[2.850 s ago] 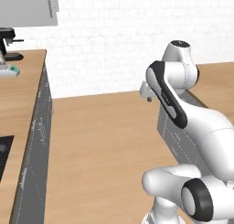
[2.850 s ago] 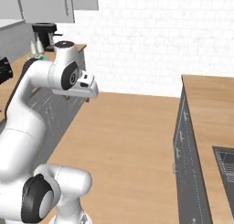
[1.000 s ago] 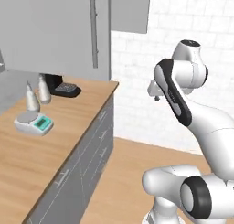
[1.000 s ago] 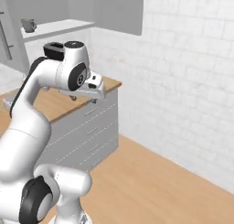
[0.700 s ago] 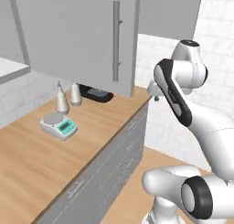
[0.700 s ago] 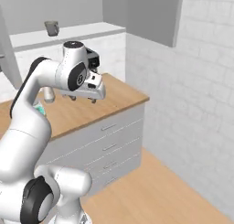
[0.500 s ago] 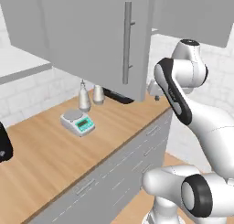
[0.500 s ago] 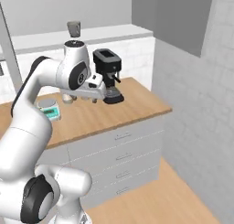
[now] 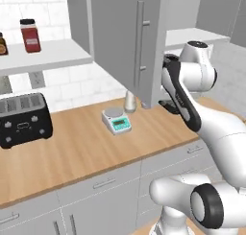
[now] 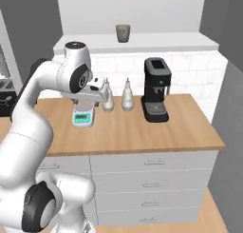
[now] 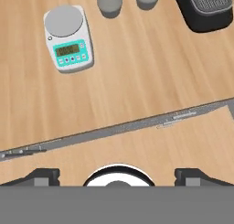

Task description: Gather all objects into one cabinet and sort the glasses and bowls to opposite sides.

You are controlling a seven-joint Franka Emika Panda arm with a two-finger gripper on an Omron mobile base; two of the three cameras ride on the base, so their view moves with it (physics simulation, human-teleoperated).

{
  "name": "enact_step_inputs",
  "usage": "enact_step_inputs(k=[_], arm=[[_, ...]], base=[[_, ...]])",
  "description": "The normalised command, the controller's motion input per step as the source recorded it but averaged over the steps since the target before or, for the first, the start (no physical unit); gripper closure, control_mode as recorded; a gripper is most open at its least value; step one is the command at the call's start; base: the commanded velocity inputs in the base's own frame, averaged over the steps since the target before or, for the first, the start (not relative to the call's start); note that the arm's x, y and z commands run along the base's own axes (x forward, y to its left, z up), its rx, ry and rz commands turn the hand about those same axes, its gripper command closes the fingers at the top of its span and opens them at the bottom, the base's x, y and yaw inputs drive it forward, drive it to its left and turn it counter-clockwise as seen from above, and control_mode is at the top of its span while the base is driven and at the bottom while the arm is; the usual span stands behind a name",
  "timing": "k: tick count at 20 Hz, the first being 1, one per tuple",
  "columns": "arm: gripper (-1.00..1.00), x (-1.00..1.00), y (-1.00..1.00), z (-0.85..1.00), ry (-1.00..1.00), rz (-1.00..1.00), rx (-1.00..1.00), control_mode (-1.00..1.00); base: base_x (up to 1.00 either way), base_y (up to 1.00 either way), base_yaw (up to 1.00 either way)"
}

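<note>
The robot's jaws (image 11: 117, 175) are spread wide with nothing in them, hanging over the floor in front of the wooden table (image 10: 142, 130). On the table sits a small white kitchen scale with a teal panel (image 11: 68, 38), two pale spouted bottles (image 10: 126, 96) just beyond it, and a black coffee machine (image 10: 156, 89) to the right. The dull grey-green mug (image 10: 123, 33) stands up on the thick white shelf board (image 10: 161, 39) of the open cabinet, above the bottles.
</note>
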Motion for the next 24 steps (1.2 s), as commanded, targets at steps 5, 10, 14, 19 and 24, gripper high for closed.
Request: enact_step_inputs(k=[5,10,14,19,24], arm=[[-1.00,0.00,0.00,0.00,0.00,0.00,0.00,1.00],[-1.00,0.00,0.00,0.00,0.00,0.00,0.00,1.00],[-1.00,0.00,0.00,0.00,0.00,0.00,0.00,1.00],[-1.00,0.00,0.00,0.00,0.00,0.00,0.00,1.00],[-1.00,0.00,0.00,0.00,0.00,0.00,0.00,1.00]], base=[[0.33,-0.54,0.37],[0.31,-0.46,0.19],[0.47,-0.32,0.22],[0.45,-0.13,0.19],[0.05,-0.44,0.13]])
